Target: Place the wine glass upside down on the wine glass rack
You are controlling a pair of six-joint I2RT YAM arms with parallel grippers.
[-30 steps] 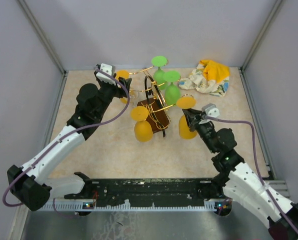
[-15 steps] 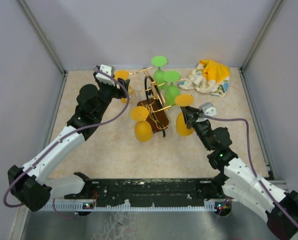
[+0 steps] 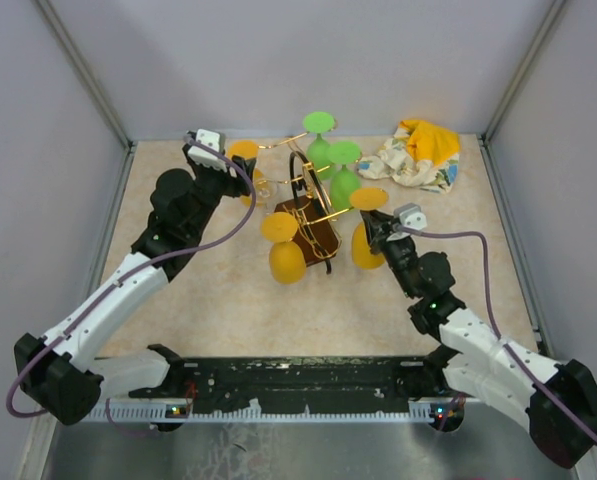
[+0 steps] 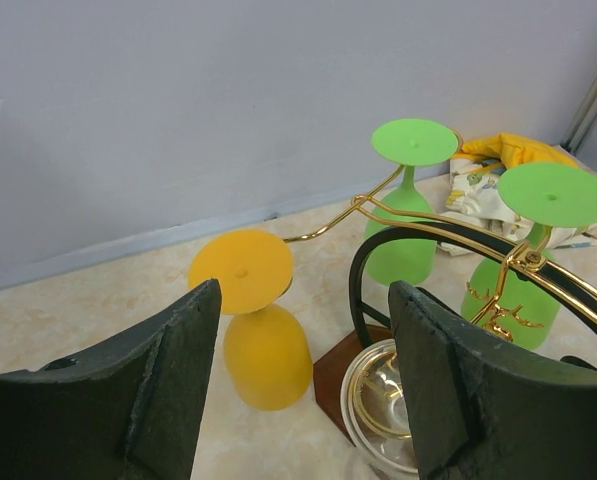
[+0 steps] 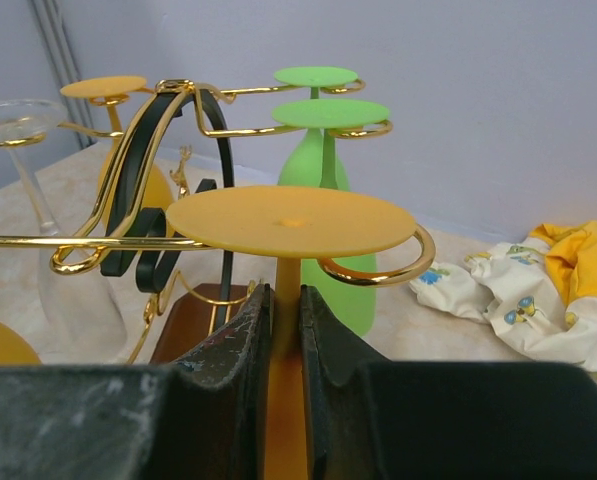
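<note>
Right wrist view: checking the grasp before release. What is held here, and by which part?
The right gripper holds the inverted orange wine glass by its stem, just under the foot.

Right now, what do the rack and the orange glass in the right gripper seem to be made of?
Wine glass rack: shiny gold wire, likely metal, on a glossy brown base that looks like wood. Held orange wine glass: opaque, matte, so probably plastic.

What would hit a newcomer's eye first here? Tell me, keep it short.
The gold wine glass rack at mid-table, hung with upside-down green glasses at the back and an orange glass in front. On its right, the right gripper pinches another orange wine glass by the stem, foot over a curled arm.
</note>
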